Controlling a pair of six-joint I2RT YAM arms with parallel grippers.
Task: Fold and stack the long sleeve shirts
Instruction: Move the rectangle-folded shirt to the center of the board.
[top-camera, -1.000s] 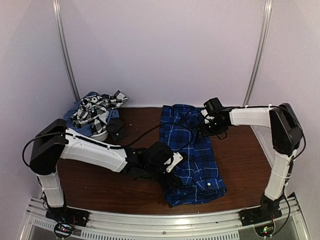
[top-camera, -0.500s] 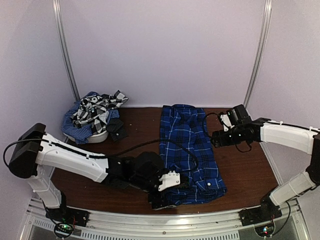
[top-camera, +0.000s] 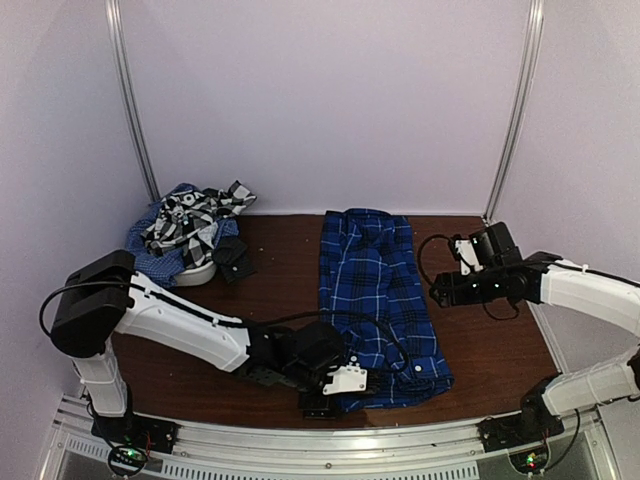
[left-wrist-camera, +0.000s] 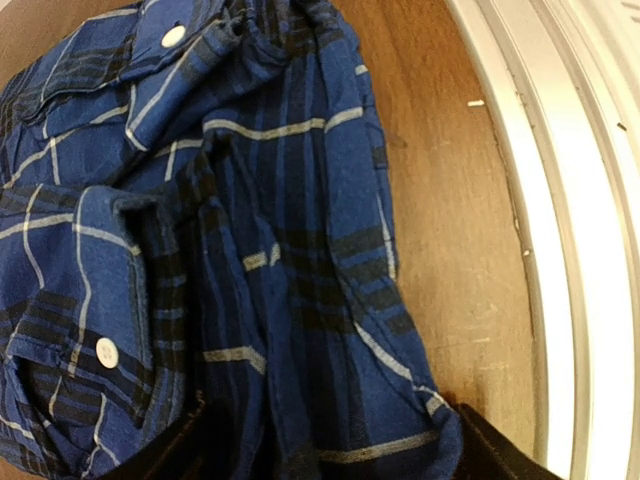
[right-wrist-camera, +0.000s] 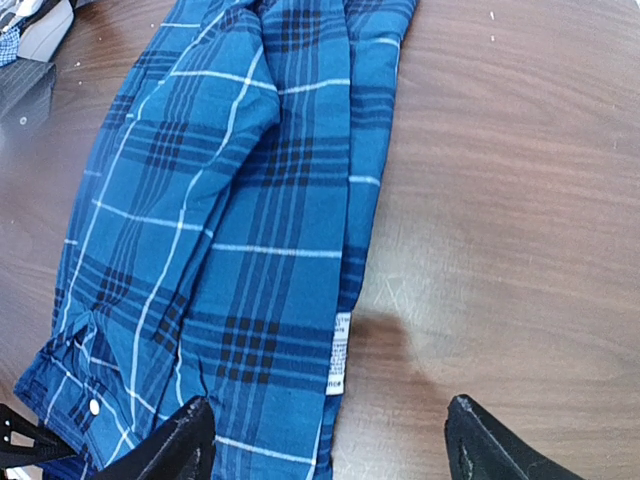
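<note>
You're straddling the limp, light plaid shirt (top-camera: 375, 290) at its bunched hem, frame bottom, with the left gripper (left-wrist-camera: 335, 460), right gripper (right-wrist-camera: 330, 420) hovering, both released; pinch there.

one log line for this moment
blue shirt: folded lengthwise on table | left end effector: open at its near end | right end effector: open, off shirt
</note>
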